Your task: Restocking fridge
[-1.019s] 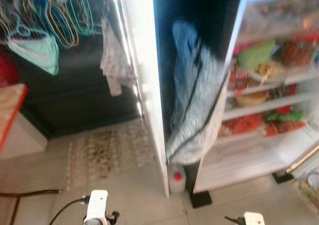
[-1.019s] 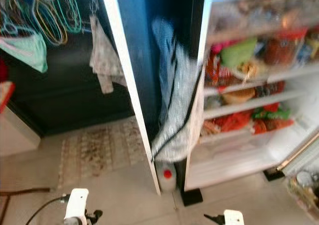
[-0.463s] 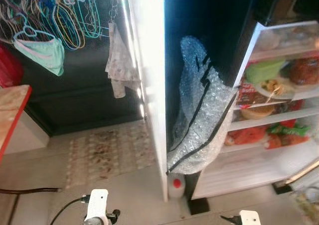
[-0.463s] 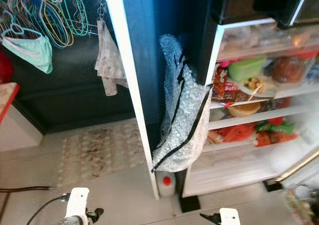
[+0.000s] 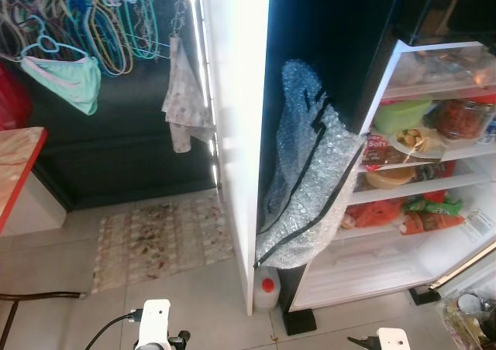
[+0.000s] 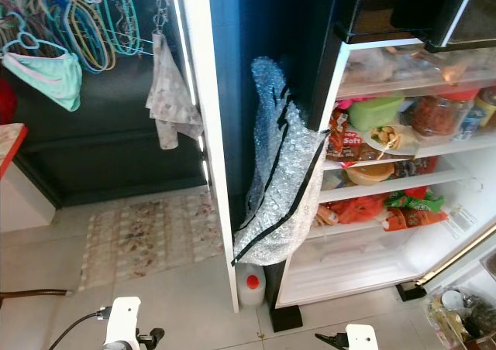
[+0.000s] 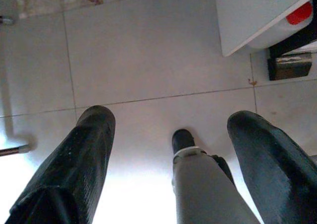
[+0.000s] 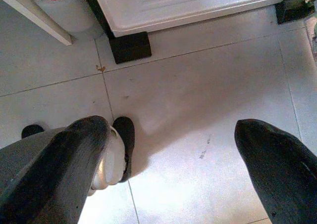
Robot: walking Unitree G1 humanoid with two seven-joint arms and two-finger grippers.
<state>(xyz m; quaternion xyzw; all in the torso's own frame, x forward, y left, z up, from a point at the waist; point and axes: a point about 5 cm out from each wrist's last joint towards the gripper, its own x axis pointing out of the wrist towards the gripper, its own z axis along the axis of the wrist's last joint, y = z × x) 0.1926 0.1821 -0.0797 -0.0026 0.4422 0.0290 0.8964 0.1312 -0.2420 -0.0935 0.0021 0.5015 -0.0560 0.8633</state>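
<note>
The fridge (image 5: 387, 265) stands open on the right, its white shelves holding a green container (image 5: 401, 113), a red-lidded jar (image 5: 457, 118), a plate of food (image 5: 411, 139) and red and green packets (image 5: 422, 214). A sheet of bubble wrap (image 5: 306, 180) hangs against its dark side. Both arms hang low over the tiled floor. My left gripper (image 7: 168, 154) is open with nothing between its fingers, and my right gripper (image 8: 173, 159) is open and empty too, just in front of the fridge's base (image 8: 198, 6).
A white wall panel (image 5: 236, 133) stands left of the fridge, with a red-capped white jug (image 5: 267, 288) at its foot. A patterned mat (image 5: 163, 238) lies on the floor. Hangers (image 5: 85, 25) and a cloth (image 5: 184, 94) hang at the back left. A bag of items (image 5: 469, 319) sits at the lower right.
The camera has steadied and turned slightly, so the fridge shelves are sharp and sit a bit further left in the picture. Both arms hang as before.
</note>
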